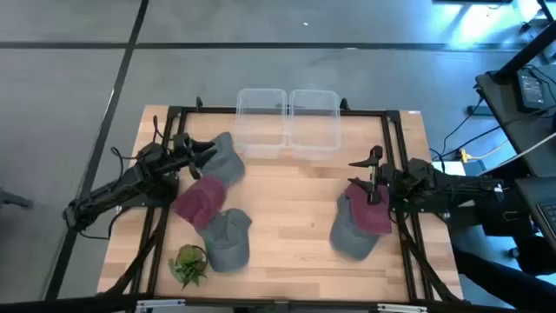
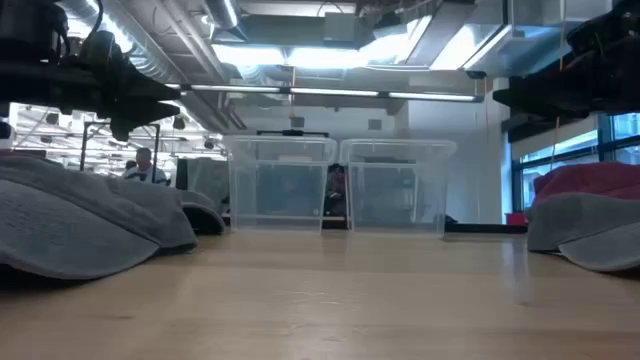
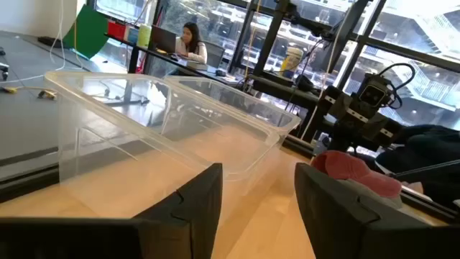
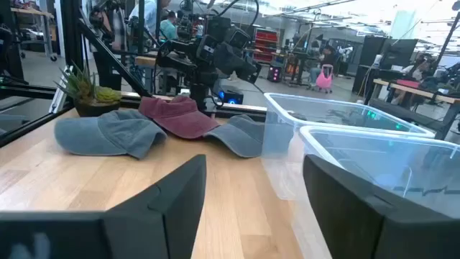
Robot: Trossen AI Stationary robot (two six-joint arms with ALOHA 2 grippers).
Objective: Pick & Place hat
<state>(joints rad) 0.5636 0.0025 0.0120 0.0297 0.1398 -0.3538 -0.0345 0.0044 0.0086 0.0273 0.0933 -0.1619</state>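
Open industrial lab: exposed ceiling ducts (image 2: 190,50), workstation desks (a seated person (image 3: 188,42))

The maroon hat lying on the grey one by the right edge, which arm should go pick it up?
The right arm, probably. Its open right claw hovers just over that maroon hat, while the left claw sits across the table above the other hats.

Two clear plastic bins (image 2: 340,185) stand at twelve o'clock on a wooden table (image 2: 330,300); grey caps (image 2: 80,225) lie at nine.
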